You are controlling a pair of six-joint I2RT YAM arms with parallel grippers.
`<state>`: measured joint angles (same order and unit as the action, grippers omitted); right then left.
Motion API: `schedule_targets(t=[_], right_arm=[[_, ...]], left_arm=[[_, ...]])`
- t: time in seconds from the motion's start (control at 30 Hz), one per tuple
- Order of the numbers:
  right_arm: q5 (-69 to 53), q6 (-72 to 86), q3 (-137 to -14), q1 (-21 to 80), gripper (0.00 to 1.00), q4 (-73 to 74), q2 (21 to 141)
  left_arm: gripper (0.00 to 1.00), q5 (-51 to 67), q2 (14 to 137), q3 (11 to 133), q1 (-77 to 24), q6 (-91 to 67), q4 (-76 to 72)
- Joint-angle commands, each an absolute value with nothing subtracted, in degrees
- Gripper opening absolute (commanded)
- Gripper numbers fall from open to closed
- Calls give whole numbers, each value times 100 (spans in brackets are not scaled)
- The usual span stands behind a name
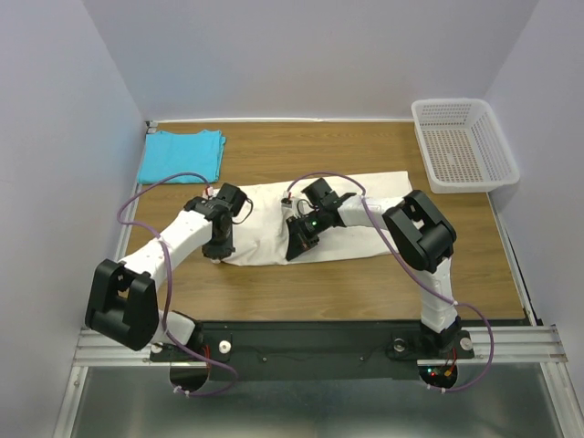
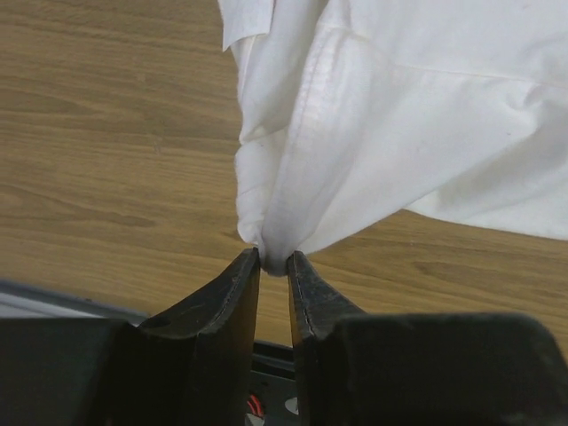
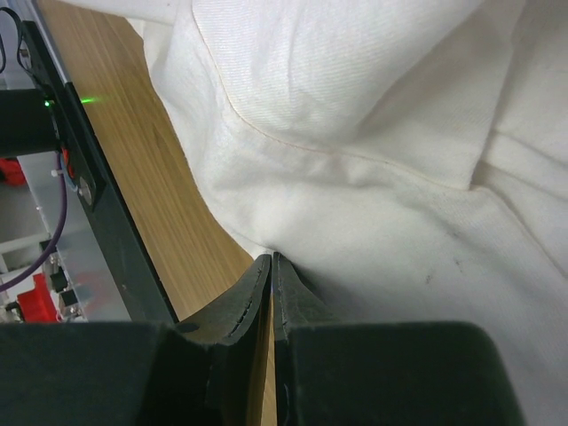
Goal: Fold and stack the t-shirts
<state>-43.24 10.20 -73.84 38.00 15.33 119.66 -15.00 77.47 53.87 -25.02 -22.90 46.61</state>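
The cream-white t-shirt [image 1: 351,233] lies folded into a long band across the middle of the table. My left gripper [image 1: 217,255] is at its near left corner and pinches a bunched tip of the white cloth [image 2: 373,133] between its fingertips [image 2: 273,262]. My right gripper [image 1: 297,251] stands at the near edge around the shirt's middle, its jaws pressed together [image 3: 272,257] on the hem of the white cloth [image 3: 373,177]. The turquoise t-shirt [image 1: 181,155] lies folded at the far left corner, apart from both grippers.
A white mesh basket [image 1: 463,142] stands at the far right corner. Bare wooden table [image 1: 347,283] runs between the white shirt and the black base rail [image 1: 310,338]. Grey walls close the left, back and right.
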Motion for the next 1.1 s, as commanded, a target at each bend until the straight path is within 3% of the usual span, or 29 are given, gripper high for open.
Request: schedule_targets(t=[0.0, 0.33, 0.43, 0.5, 0.73, 0.93, 1.07], right_arm=[[-3032, 694, -7365, 3832, 11, 1705, 12375], [-3050, 677, -7348, 3832, 11, 1723, 12296], [-3041, 668, -7365, 3832, 11, 1731, 12322], [-3041, 650, -7383, 3832, 11, 1740, 12340], [-3067, 650, -7400, 3832, 11, 1749, 12340], [-3120, 650, -7427, 3832, 11, 1749, 12358], [-3155, 668, -7444, 3832, 11, 1758, 12392]], left_arm=[[34, -2091, 7927, 5511, -2505, -2829, 5325], [48, -3154, 7419, 5906, -2479, -3788, 5967], [69, -3331, 6831, 6099, -2321, -3929, 5977], [74, -3034, 6295, 5942, -1963, -3807, 5540], [71, 164, 5581, 4387, -91, -3314, 3535], [60, 1326, 6028, 3876, 1009, -3015, 2295], [56, 1432, 6731, 4016, 1230, -2787, 2127]])
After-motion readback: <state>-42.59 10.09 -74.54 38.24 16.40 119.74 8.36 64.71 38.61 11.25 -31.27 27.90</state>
